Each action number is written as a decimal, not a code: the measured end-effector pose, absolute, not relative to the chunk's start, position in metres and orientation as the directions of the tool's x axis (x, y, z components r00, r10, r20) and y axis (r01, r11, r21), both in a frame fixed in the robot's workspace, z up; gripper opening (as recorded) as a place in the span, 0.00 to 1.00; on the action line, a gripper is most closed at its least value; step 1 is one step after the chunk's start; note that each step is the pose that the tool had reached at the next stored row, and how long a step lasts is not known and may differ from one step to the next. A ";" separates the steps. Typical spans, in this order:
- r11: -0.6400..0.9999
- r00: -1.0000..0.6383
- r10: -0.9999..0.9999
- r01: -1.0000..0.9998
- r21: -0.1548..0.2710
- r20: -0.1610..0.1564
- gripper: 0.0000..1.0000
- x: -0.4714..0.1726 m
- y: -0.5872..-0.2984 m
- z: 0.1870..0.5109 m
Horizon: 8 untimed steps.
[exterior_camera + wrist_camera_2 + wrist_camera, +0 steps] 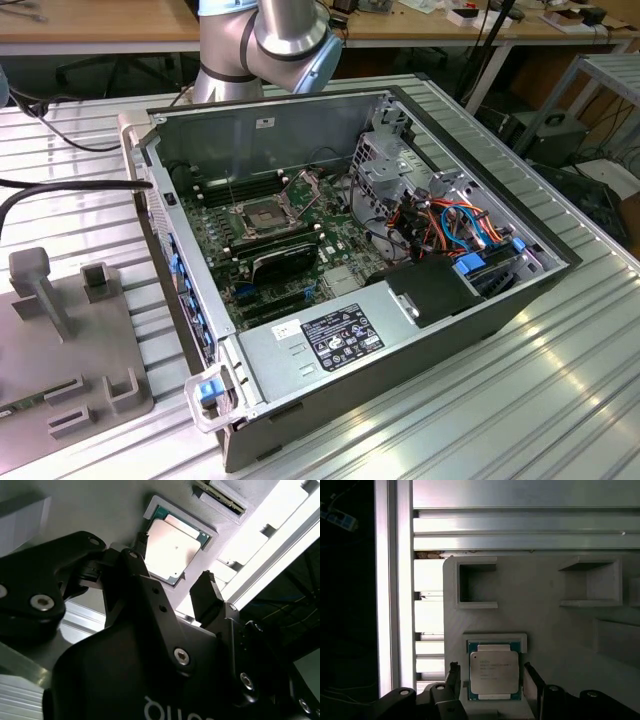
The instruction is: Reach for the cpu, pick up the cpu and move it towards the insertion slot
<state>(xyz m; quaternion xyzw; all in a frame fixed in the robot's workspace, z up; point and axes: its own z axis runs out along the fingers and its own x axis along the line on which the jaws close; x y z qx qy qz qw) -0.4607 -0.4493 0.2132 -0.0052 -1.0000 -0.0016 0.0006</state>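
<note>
Tool [173, 556] spread — flanking the cpu [172, 542]

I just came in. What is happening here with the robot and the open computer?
The robot arm's gripper hangs over the cpu, which lies flat in a recess of a gray holder. The gripper is open, with one finger on each side of the chip, and the chip is not yet lifted. The insertion slot sits on the board inside the open computer case.

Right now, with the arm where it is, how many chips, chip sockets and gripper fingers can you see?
Flat silver square cpu: 1
Silver-framed square insertion slot with dark centre: 1
Black gripper fingers: 2
Total: 4
</note>
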 end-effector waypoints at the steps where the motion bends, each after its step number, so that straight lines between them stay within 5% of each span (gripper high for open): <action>1: 1.000 -1.000 0.011 0.011 0.003 0.001 0.62 -0.461 -0.449 0.213; 7: 1.000 -1.000 0.011 0.011 0.003 0.001 0.63 -0.461 -0.449 0.213; 8: 1.000 -1.000 0.011 0.011 0.003 0.001 0.69 -0.461 -0.449 0.213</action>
